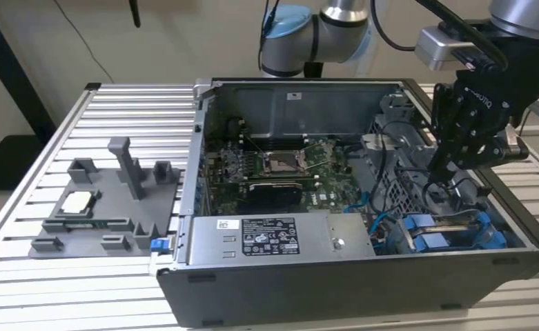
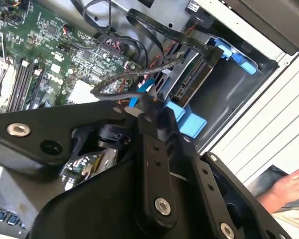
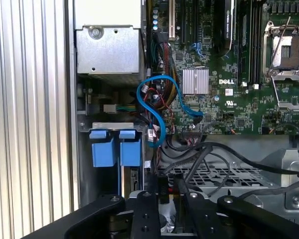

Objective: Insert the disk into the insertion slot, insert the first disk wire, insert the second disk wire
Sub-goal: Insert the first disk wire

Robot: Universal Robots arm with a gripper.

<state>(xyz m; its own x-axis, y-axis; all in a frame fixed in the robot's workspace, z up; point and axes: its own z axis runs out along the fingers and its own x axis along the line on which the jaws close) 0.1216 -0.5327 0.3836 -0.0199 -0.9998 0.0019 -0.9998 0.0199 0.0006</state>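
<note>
The disk sits edge-on in its blue carrier inside the drive bay at the case's front corner, on the exterior view's right. My black gripper hangs just above and beside that bay, among the loose cables. Its fingers are partly open, with a black wire near their tips. A blue wire loops from the motherboard toward the bay. Whether any plug is seated in the disk is hidden.
The open computer case lies on a slatted metal table. A grey fixture tray sits on the exterior view's left. The power supply and motherboard fill the case. A person's hand rests outside the case.
</note>
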